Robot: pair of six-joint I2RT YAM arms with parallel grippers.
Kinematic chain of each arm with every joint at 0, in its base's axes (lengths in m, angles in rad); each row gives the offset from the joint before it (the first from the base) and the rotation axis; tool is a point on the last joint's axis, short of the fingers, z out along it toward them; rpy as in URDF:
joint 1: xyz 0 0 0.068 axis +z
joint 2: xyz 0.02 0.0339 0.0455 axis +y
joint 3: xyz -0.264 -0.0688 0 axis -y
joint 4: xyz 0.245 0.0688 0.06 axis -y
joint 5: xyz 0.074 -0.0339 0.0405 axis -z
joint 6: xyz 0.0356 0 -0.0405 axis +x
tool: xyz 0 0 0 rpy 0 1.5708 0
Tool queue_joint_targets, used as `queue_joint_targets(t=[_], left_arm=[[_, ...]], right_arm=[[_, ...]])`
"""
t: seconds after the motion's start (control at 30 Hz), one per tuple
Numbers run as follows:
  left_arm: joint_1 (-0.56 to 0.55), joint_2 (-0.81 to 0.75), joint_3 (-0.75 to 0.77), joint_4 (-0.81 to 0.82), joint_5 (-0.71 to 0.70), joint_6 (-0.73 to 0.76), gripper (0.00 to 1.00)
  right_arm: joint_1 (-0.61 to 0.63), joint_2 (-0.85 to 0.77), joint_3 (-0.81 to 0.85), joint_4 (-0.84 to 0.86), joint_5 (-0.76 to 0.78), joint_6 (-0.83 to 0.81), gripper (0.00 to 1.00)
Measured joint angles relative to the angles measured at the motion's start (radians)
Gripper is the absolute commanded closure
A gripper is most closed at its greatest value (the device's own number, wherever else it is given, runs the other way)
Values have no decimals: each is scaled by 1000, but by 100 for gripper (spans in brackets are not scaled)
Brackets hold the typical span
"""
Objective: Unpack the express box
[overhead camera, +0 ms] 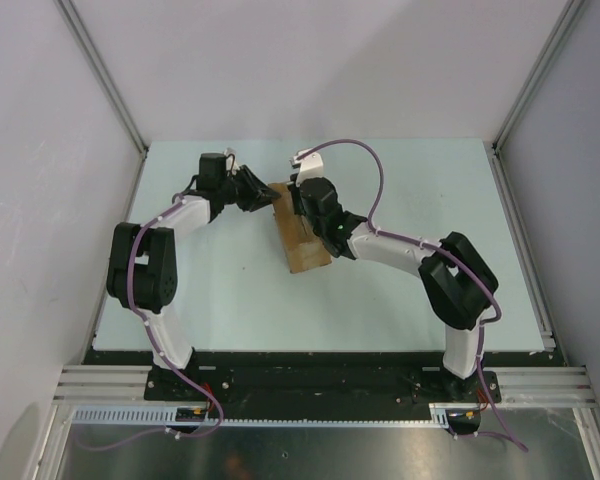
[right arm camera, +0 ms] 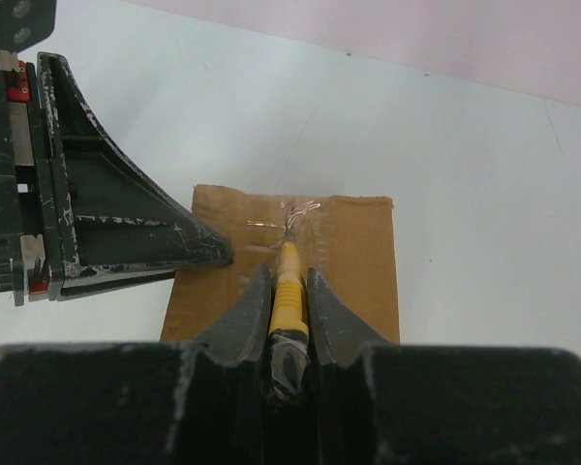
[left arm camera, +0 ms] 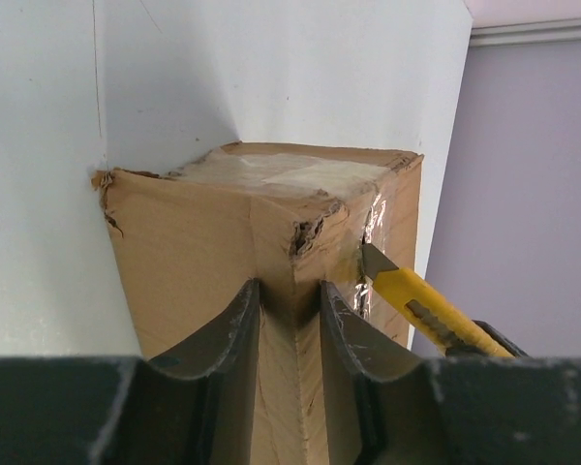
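Tape-cutting on brown cardboard express box (overhead camera: 305, 255), mid pale table (overhead camera: 230, 290): right gripper (right arm camera: 289, 274) clenched on yellow utility knife (left arm camera: 416, 305), blade at taped seam (right arm camera: 290, 213); left gripper (left arm camera: 289, 291) straddles box corner, clamp unclear. Cut best kept shallow, along seam, box braced.

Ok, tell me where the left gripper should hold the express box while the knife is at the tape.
Take the express box by the corner edge facing the left gripper, approaching from the left, one finger on each adjoining flat face. The utility knife works the taped seam just past that corner, so stay off that side.
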Motion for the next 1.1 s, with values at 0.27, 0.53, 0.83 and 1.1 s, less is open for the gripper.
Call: queue_joint_targets(t=[0.27,0.53,0.83,1.1], left_arm=[[0,-11,-17,6,-19,-52,70],[-12,-24,-27,5,-61,-98,71],[-28,-42,-39,0,-111,-141,72],[-43,-58,-57,5,-154,-180,72]], right_arm=[[13,-34,-1,-71,20,45,100],[24,-77,-5,-164,33,106,100],[28,-116,-7,-268,37,196,100],[35,-128,-6,-343,44,274,100]])
